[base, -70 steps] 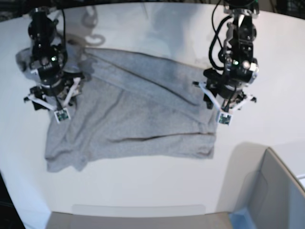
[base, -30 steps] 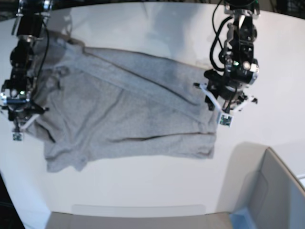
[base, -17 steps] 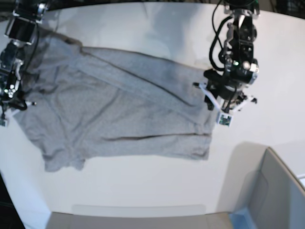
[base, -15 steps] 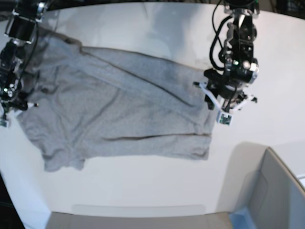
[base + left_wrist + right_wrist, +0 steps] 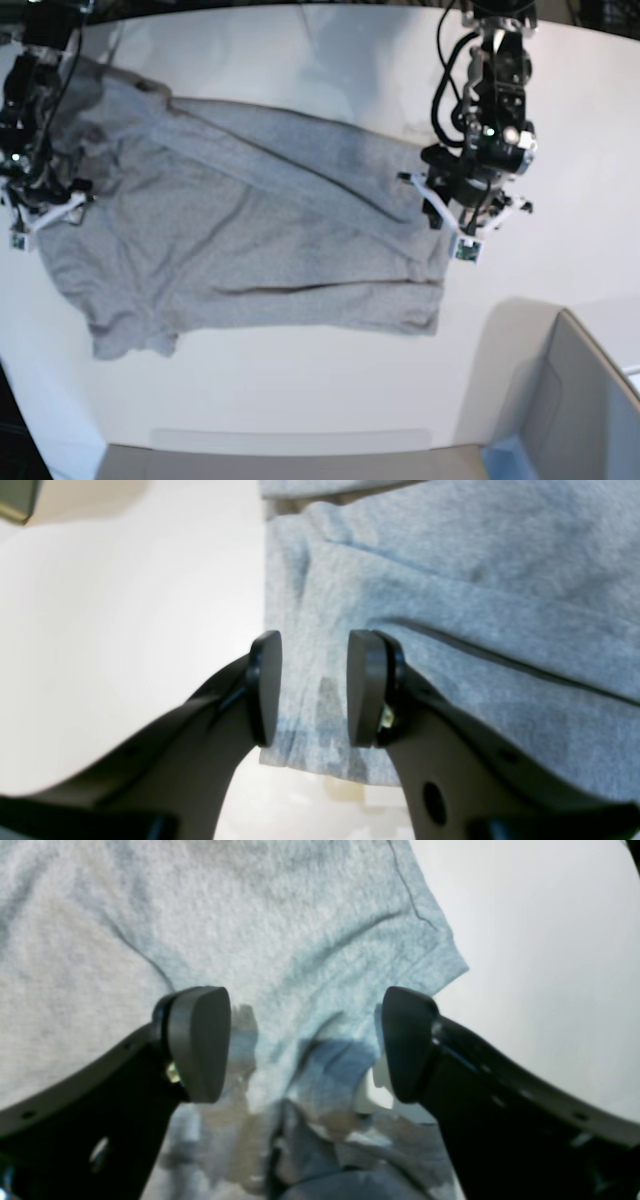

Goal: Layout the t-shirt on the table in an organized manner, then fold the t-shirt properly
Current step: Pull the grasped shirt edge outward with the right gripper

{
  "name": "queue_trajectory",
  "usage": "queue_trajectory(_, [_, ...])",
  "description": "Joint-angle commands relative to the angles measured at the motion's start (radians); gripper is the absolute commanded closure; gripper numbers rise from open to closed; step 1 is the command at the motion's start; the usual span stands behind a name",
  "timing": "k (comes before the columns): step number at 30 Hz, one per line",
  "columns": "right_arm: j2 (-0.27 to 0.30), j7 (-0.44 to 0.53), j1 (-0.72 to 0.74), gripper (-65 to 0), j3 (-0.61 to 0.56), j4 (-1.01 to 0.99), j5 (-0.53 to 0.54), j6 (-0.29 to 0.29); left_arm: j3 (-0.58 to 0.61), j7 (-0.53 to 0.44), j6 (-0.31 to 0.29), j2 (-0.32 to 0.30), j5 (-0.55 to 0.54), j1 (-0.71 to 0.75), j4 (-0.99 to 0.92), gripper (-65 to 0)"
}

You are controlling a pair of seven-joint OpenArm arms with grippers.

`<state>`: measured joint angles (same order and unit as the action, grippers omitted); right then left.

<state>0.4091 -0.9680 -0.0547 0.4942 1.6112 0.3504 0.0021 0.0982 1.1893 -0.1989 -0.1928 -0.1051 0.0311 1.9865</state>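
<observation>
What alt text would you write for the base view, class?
A light heather-grey cotton t-shirt lies spread but creased on a large white table. A black robot arm stands at each side edge, the right gripper with jaws open, the left gripper over the opposite edge.

Bright glare, soft shadows, blurred foregrounds

T-shirt (image 5: 250,230): soft heather-grey knit cloth, matt, finely flecked, fuzzy nap seen close up; stitched hems and creases are shown. Table (image 5: 330,60): smooth white top, faintly glossy, soft reflections carried. Left gripper (image 5: 312,687) and right gripper (image 5: 305,1042): dark matt plastic fingers with smooth rounded pads. Grey bin (image 5: 580,410): smooth, matt, plastic-looking walls
</observation>
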Motion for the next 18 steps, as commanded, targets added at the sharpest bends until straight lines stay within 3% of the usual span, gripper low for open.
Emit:
queue_trajectory(1, [0.018,0.028,-0.01,-46.5,0.007,0.065,0.012,0.006,-0.001,-0.018,0.002,0.003,0.0,-0.013,0.015,-20.8])
queue_trajectory(5, [0.015,0.099,-0.076,-46.5,0.008,0.197,0.123,0.003,-0.001,-0.018,0.002,0.005,0.0,-0.015,0.015,-20.8])
queue_trajectory(7, [0.014,0.129,-0.075,-46.5,0.013,0.194,0.117,0.003,-0.001,-0.018,0.002,0.013,0.0,-0.017,0.015,-20.8])
queue_trajectory(10, [-0.022,0.157,-0.046,-46.5,0.016,0.174,0.026,0.003,-0.001,-0.016,0.002,0.025,0.0,-0.017,0.017,-20.8])
queue_trajectory(14, [-0.114,0.134,-0.001,-46.5,0.021,0.173,-0.167,0.003,-0.001,-0.016,0.002,0.025,0.0,-0.013,0.017,-20.8])
queue_trajectory(16, [-0.118,0.102,-0.007,-46.5,-0.019,0.174,-0.262,0.008,-0.001,-0.016,0.002,0.025,0.0,-0.013,0.018,-20.8])
queue_trajectory(18, [-0.098,0.137,-0.033,-46.5,-0.113,0.188,-0.31,0.003,-0.001,-0.016,0.002,0.025,0.0,-0.013,0.018,-20.8])
